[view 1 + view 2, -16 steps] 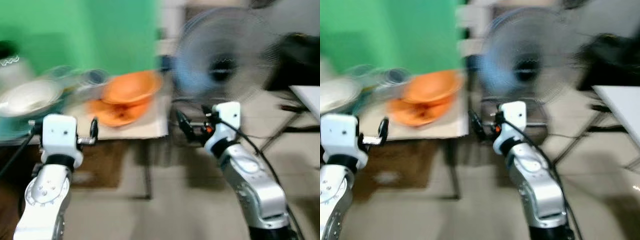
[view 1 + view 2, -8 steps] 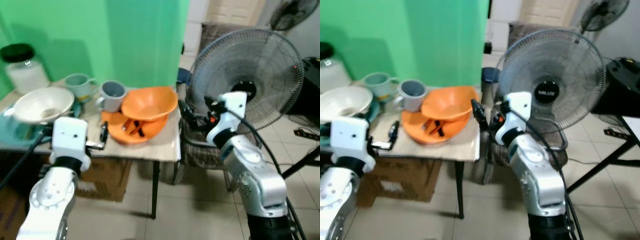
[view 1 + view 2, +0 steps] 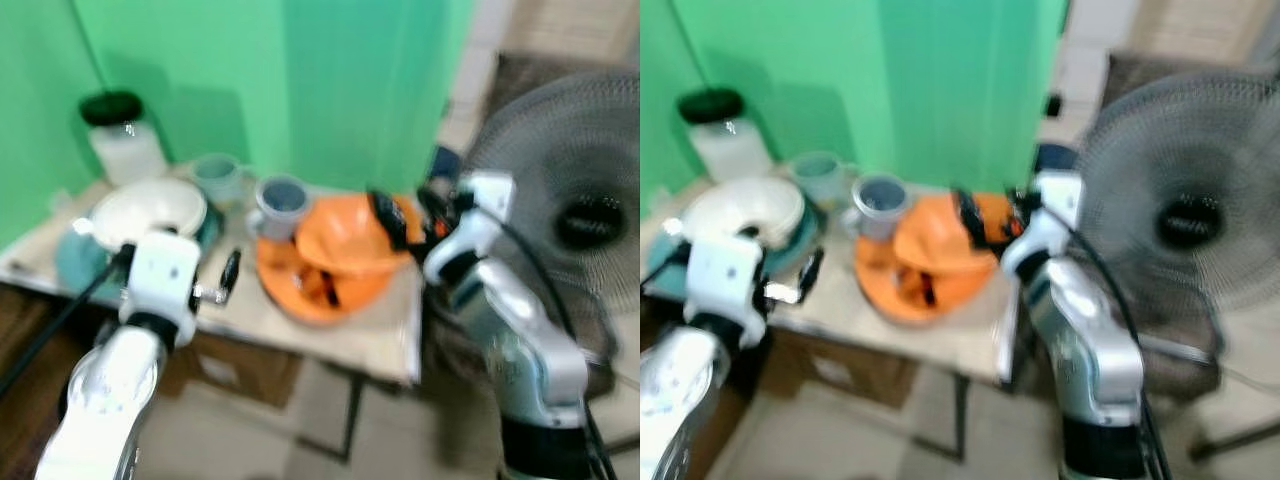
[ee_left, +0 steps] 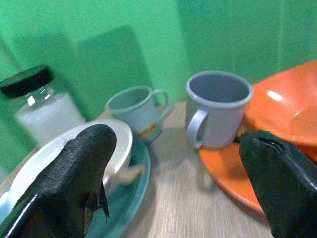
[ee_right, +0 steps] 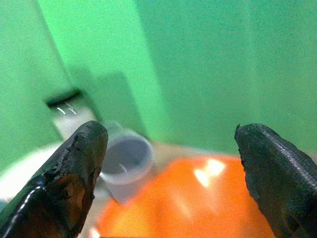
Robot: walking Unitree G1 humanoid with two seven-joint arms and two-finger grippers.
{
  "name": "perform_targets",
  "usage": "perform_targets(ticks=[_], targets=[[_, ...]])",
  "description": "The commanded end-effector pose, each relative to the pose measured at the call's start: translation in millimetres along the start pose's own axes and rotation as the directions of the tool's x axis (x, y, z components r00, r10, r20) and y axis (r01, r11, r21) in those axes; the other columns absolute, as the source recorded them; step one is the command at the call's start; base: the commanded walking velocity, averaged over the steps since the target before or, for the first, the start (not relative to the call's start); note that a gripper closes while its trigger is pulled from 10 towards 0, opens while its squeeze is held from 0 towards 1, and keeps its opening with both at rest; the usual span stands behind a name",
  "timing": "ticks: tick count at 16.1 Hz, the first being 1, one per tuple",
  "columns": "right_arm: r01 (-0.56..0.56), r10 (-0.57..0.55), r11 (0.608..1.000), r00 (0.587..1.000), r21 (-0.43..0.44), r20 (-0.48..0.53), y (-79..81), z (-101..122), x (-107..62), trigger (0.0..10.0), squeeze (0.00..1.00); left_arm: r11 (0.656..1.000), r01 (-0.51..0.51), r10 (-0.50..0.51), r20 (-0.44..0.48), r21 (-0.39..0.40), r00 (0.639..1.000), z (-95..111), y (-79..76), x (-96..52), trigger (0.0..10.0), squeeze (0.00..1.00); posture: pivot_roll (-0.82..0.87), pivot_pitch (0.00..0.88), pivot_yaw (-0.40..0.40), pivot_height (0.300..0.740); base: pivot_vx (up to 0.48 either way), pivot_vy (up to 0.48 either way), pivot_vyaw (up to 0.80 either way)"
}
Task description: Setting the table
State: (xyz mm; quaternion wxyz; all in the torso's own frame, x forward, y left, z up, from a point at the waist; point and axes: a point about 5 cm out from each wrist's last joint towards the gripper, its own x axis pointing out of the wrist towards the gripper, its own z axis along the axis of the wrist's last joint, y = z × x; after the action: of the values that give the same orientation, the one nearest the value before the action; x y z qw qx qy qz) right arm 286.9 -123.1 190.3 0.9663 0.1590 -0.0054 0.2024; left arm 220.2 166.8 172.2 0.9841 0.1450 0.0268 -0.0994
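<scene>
So the robot was up at a small wooden table point(image 3: 385, 335) against a green wall point(image 3: 330, 90), both arms raised, nothing picked up yet by the look of it. Head views were blurry, so take the fine detail with a grain of salt.

The dishes were all bunched together on that table: an orange bowl point(image 3: 345, 240) sitting on an orange plate point(image 3: 320, 290) with something dark lying in it (couldn't tell what), a grey mug point(image 4: 218, 106) touching the plate's rim, a pale green mug point(image 4: 141, 111) just beside it, a white bowl point(image 3: 150, 210) on a teal plate point(image 4: 131, 198), and a black-lidded jar point(image 3: 120, 140) at the back.

The left gripper point(image 4: 173, 183) hung well above the table's near edge, fingers spread wide, empty, aimed at the gap between the teal plate and the orange one. The right gripper point(image 5: 168, 178) hovered above the orange bowl, also wide apart and holding nothing.

What worried me: everything's packed tight. Going for the orange bowl could drag the plate underneath or bump the grey mug. And there was a big standing fan point(image 3: 1185, 215) right by the right arm's elbow, so a wide swing could clip the grille.
</scene>
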Motion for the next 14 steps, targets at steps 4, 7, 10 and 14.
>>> perform_targets(ticks=[4,7,10,14], targets=[[0.075,-0.075,0.997,0.997,-0.016,0.02,-34.8,30.3,-10.1,10.0,0.0,0.981,0.192,-0.192,0.04,-0.005,0.981,4.8,-17.9,10.5,10.0,0.0,0.05,0.0,0.084,0.74,0.0,0.0,0.0],[0.12,-0.13,0.986,0.988,-0.117,-0.078,-47.3,35.0,-7.1,10.0,0.0,0.952,0.305,-0.303,0.06,-0.014,0.951,7.1,-20.1,10.9,10.0,0.0,0.03,0.0,0.081,0.74,0.0,0.0,0.0],[0.169,-0.207,0.976,0.922,-0.139,-0.327,-67.2,26.8,-9.6,10.0,0.0,0.873,0.487,-0.485,0.083,-0.004,0.87,10.7,-32.2,9.7,10.0,0.0,0.02,0.0,0.069,0.74,0.0,0.0,0.0],[0.159,-0.113,0.986,0.873,0.057,-0.474,-68.6,16.3,-0.6,10.0,0.0,0.805,0.593,-0.591,0.054,-0.012,0.805,6.9,-36.2,4.0,10.0,0.0,0.01,0.0,0.05,0.74,0.0,0.0,0.0]])
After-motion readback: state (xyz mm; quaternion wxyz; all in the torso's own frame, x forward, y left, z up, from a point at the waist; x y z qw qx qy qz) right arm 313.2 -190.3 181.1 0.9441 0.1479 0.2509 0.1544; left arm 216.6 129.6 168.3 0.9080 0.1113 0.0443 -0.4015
